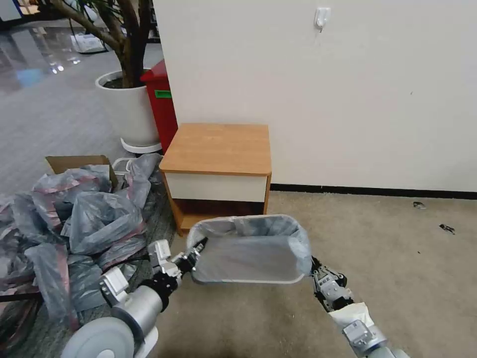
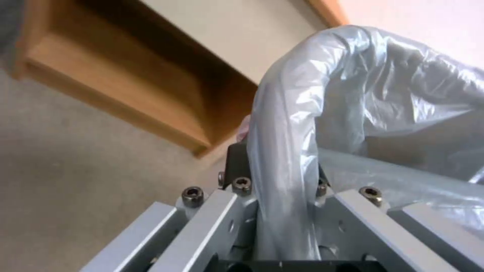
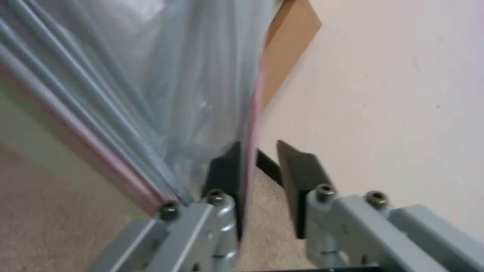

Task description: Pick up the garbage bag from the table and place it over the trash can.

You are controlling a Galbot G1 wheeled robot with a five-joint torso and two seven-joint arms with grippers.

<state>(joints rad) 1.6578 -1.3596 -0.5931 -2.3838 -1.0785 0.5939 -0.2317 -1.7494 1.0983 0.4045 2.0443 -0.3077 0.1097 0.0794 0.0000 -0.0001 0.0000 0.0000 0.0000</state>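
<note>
Left gripper (image 1: 198,247) sits at the left short end of the trash can (image 1: 248,278), and in the left wrist view its fingers (image 2: 237,166) straddle the bag-covered rim, the film running down between them; they look clamped on it. Right gripper (image 1: 314,265) is at the opposite short end. Seen from its wrist, its jaws stand apart, the pink-edged film lying against one pad (image 3: 227,170) and the other pad free with a clear gap.

By now the garbage bag (image 1: 258,233) is draped over the can's mouth, lining it, held up off the floor just in front of the table (image 1: 218,146), whose top is bare. The can's long axis runs left to right, from one gripper to the other. Each arm is equally near its own end. The bag looks seated; the can is still to be set down
</note>
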